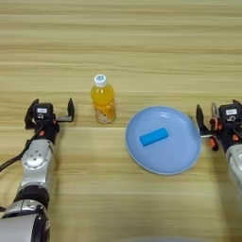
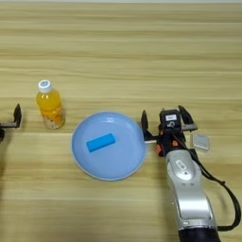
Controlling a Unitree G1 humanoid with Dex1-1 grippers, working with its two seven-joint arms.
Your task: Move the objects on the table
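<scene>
A small bright-blue block lies flat in the middle of a light-blue plate on the wooden table. My right gripper stands open just off the plate's right rim, fingers pointing away from me, with nothing seen between them. My left gripper is open too, at the left side of the table, a short way left of an orange juice bottle. The block is touched by neither gripper.
The juice bottle with a white cap stands upright just left of and behind the plate. A small flat grey square piece lies on the table right beside my right wrist.
</scene>
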